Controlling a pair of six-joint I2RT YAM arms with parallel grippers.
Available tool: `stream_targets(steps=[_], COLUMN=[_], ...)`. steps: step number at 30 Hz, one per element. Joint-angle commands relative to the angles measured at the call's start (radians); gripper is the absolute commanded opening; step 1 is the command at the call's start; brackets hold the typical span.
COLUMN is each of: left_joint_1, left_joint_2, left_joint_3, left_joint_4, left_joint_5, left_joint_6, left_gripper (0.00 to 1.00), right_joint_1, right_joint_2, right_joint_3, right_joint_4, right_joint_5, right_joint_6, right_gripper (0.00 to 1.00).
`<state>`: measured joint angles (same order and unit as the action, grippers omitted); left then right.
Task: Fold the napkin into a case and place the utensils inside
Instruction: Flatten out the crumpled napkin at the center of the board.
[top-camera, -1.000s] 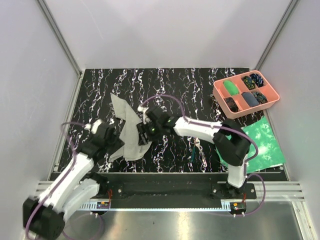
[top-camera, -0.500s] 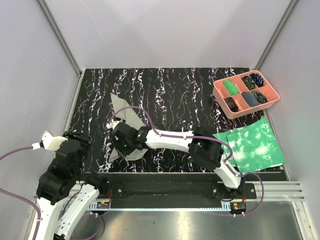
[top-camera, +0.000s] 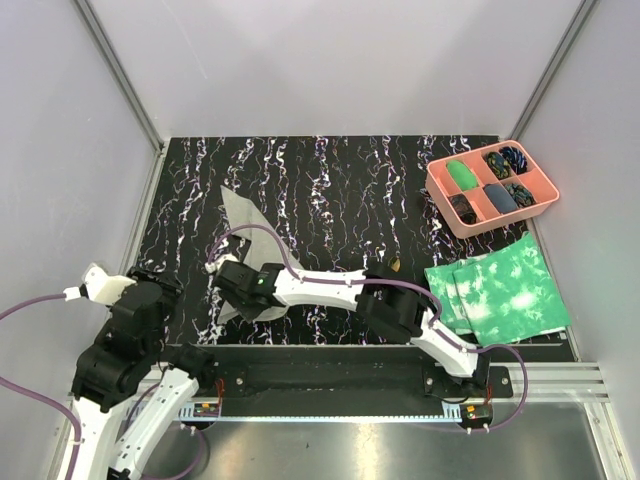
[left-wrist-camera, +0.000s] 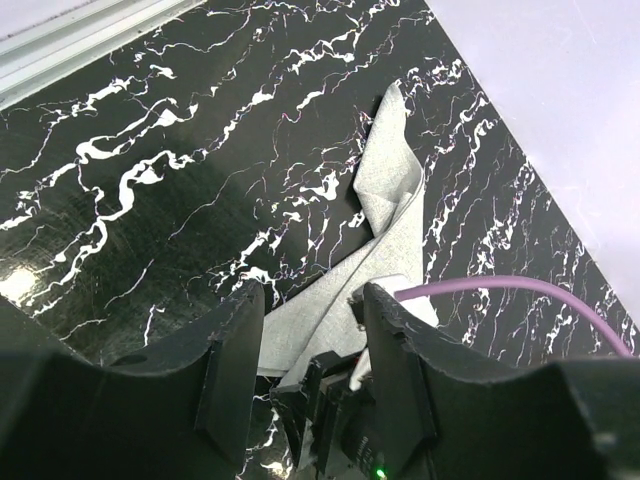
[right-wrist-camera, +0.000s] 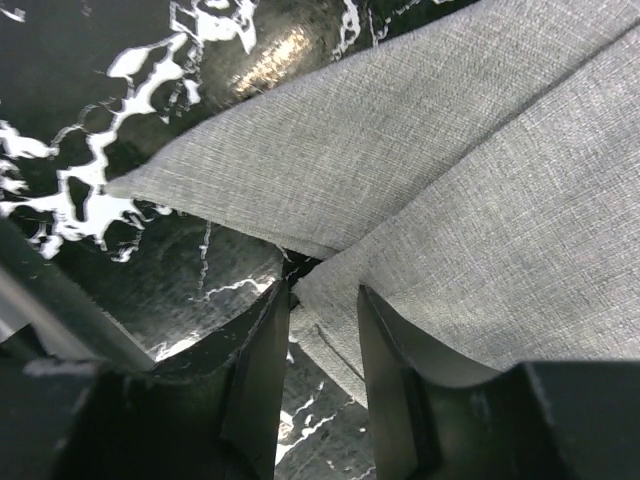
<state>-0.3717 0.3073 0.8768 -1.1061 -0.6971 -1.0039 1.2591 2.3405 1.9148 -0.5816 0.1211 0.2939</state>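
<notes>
From above, my right gripper (top-camera: 232, 283) was stretched far left onto the near end of the crumpled napkin (top-camera: 240, 212), which lay on the left side of the table (top-camera: 350, 180). My left arm (top-camera: 125, 335) sat apart from it, by the near-left corner. From the left wrist, my left gripper (left-wrist-camera: 312, 300) was spread and held nothing, the napkin beyond it. From the right wrist, my fingers (right-wrist-camera: 250, 380) straddled a cloth edge; I couldn't tell whether they pinched it.

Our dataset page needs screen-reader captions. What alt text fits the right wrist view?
The right end effector, fingers apart, straddles a folded edge of the grey napkin, which lies on a black, white-veined table.
</notes>
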Motion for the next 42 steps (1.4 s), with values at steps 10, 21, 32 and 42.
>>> stream_targets(steps=[10,21,32,42], left_joint_1=[0.004,0.004,-0.199,-0.268], left_joint_2=[0.044,0.361,0.734,0.857], left_joint_3=[-0.033,-0.240,-0.392,-0.383], left_joint_4=[0.043,0.342,0.655,0.795], left_joint_5=[0.037,0.560,0.581,0.564], left_joint_6=[0.045,0.224,0.062,-0.010], left_gripper=[0.61,0.60,0.54,0.60], right_joint_1=[0.017,-0.208,-0.389,-0.420], right_joint_2=[-0.064,-0.475,-0.685,-0.702], right_joint_3=[0.082,-0.267,-0.599,-0.654], right_joint_4=[-0.052,0.046,0.181,0.226], right_joint_5=[0.156,0.101,0.023,-0.009], right_joint_6=[-0.052,0.043,0.080,0.085], right_gripper=[0.07,0.00,0.00,0.00])
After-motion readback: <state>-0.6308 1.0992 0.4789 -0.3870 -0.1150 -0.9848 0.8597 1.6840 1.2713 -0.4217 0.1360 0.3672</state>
